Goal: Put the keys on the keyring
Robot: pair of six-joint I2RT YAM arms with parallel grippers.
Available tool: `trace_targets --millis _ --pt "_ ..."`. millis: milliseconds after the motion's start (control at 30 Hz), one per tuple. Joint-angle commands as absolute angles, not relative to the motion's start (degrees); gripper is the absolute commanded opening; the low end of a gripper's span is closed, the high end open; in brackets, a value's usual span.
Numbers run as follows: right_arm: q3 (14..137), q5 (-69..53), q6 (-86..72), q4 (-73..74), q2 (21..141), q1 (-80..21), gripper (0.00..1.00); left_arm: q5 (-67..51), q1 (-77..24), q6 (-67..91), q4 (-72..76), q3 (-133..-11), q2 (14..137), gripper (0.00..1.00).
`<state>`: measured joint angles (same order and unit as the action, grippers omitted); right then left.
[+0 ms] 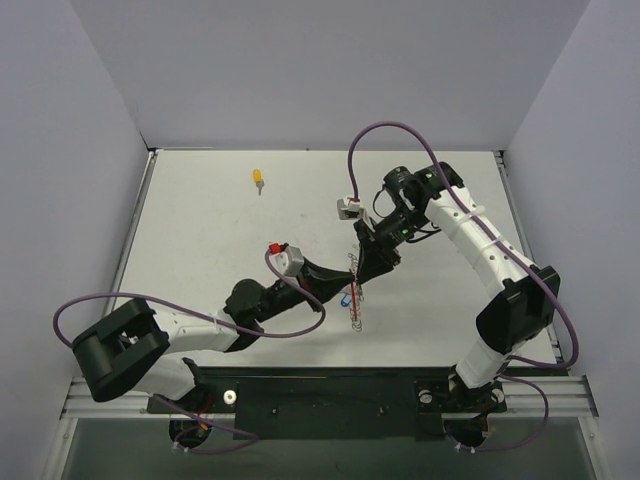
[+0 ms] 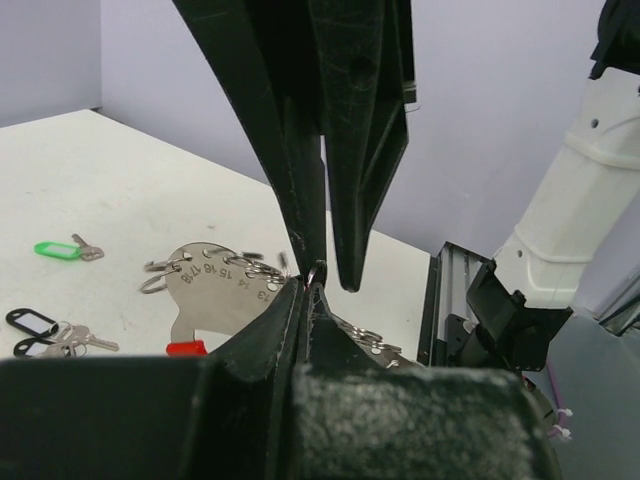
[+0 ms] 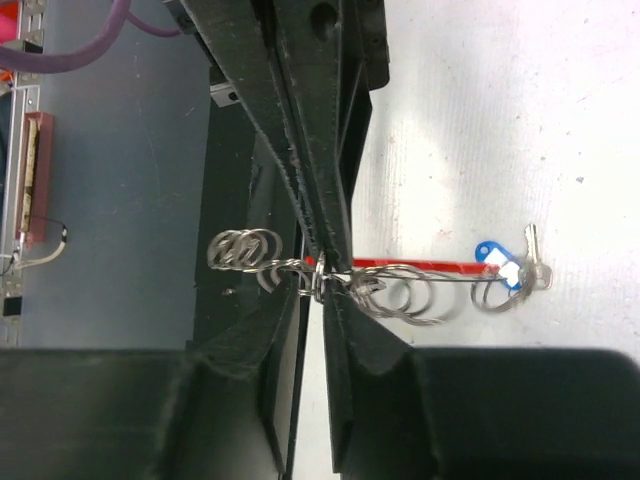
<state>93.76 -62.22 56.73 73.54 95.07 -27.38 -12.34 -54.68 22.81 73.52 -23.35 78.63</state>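
left pincer (image 2: 307,290): matte black plastic, scuffed, jaws pressed together on the keyring (image 3: 410,266), a thin flat metal plate with a bright red stretch and coiled silver split rings; it stands on edge near the middle of the white matte surface (image 1: 200,250); cannot tell whether its lower edge touches; right pincer (image 3: 320,292) meets the left tip to tip at the same plate, jaws drawn near with a slim gap left; cannot tell whether it bites; the keyring's flat silver metal plate (image 2: 215,290) is stamped 13 to 18 beside punched holes; lower numbers hidden behind black fingers; small silver blue-tagged key (image 3: 497,262) sits at the end of the red stretch; green-tagged key (image 2: 55,249) and black-tagged keys (image 2: 30,322) lie flat on the surface; yellow-tagged key (image 1: 258,178) well apart toward the back, too small for detail
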Motion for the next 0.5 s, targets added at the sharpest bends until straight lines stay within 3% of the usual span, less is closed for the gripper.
trace_targets --millis 0,233,333,467 --pt "94.3 -63.2 56.8 76.3 93.7 -28.3 0.02 -12.1 -53.9 23.0 90.2 -25.4 77.6 0.00" --pt "93.3 -58.4 54.5 74.5 93.2 -29.4 0.00 -16.5 -52.6 21.5 72.1 -28.6 73.5 0.00" --pt "93.3 -57.5 53.6 74.6 92.8 -29.3 0.18 -18.5 -52.1 18.6 54.4 -32.7 69.3 0.00" --pt "94.0 -56.5 55.3 77.7 91.3 -28.3 0.35 -21.1 -52.0 9.5 34.8 -37.7 65.8 0.00"
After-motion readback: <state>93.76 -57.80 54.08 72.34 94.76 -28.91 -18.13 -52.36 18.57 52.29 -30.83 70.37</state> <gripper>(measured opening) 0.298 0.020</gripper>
